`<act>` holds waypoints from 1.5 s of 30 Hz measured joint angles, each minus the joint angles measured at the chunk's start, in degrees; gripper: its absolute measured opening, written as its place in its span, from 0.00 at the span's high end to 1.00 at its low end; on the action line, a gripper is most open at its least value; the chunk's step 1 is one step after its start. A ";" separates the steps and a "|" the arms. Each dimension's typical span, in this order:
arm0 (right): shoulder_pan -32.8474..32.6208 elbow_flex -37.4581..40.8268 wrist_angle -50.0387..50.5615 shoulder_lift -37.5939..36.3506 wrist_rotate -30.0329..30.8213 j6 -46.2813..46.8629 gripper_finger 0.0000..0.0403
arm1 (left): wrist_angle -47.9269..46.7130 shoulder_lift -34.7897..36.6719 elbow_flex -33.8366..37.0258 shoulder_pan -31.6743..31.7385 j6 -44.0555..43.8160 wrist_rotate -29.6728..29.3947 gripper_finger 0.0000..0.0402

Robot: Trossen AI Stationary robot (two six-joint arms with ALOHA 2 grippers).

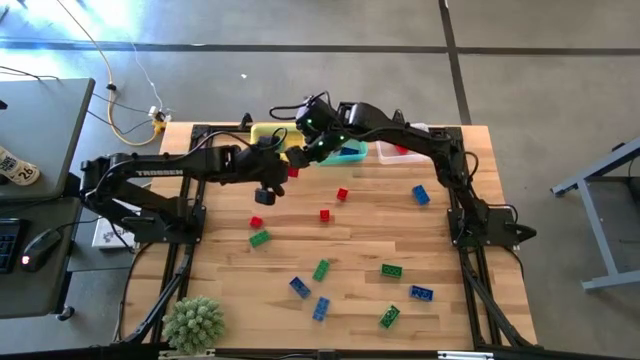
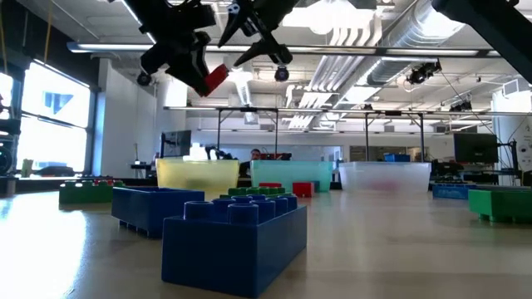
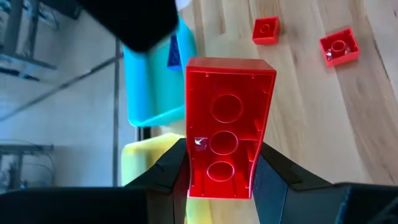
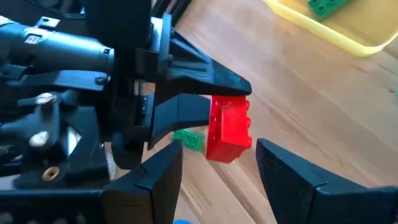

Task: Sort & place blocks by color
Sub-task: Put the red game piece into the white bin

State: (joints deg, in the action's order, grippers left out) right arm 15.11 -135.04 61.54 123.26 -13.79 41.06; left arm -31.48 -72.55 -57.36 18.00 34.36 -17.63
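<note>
My left gripper (image 1: 288,168) hangs over the table's far middle, shut on a red block (image 3: 227,124) in front of the yellow bin (image 1: 266,134) and teal bin (image 1: 350,153). The block also shows high in the low view (image 2: 214,79). My right gripper (image 4: 227,180) hovers just beyond it, open, its fingers apart and nothing between them. Loose red (image 1: 343,194), green (image 1: 321,269) and blue (image 1: 420,194) blocks lie flat on the wood. My left gripper pinches the red block between its two fingers, on the two long sides near one end (image 3: 198,177). The fingers slant down toward the right and lie along the block. It sticks out past the fingertips, hollow underside toward the wrist camera, lifted clear of the table.
A clear bin (image 1: 400,150) with something red in it stands right of the teal one. A green block (image 4: 326,5) lies in the yellow bin. A spiky green plant (image 1: 192,322) sits at the near left corner. The near half of the table holds scattered blocks.
</note>
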 joint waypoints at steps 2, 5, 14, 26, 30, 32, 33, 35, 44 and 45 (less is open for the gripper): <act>-0.26 0.00 0.02 0.02 1.25 0.96 0.53 | 0.74 0.04 0.00 -0.20 1.88 -0.17 0.74; -0.28 0.00 0.09 0.05 1.61 1.59 0.53 | 3.11 0.05 0.01 -0.73 3.77 -2.03 0.74; -0.28 0.00 0.56 0.07 3.28 3.54 0.53 | 8.37 0.24 0.01 -1.99 8.97 -7.74 0.74; -0.28 0.02 0.31 0.07 4.17 2.54 0.66 | 12.32 0.24 0.00 -2.42 8.53 -8.59 0.72; -0.28 0.04 0.41 0.07 4.49 1.46 0.81 | 12.33 0.24 0.02 -2.54 8.86 -8.84 0.71; -0.25 0.04 0.35 0.07 4.30 0.33 0.83 | 12.54 0.24 0.02 -2.51 8.86 -8.85 0.71; -0.21 0.04 0.33 0.07 4.23 -0.17 0.83 | 12.64 0.24 0.02 -2.49 8.55 -8.85 0.71; -0.22 0.04 0.40 0.07 4.07 -0.83 0.83 | 12.63 0.22 0.02 -2.53 7.24 -8.93 0.70; 0.29 0.04 0.82 0.07 3.04 -4.98 0.83 | 12.84 0.20 0.04 -2.51 2.86 -10.03 0.55; 0.46 0.04 1.06 0.07 2.96 -5.53 0.82 | 12.84 0.20 0.04 -2.51 1.90 -10.05 0.53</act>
State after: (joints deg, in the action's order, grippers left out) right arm 15.57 -135.00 62.60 123.33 -10.83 35.54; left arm -18.63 -72.36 -57.32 15.49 36.26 -27.68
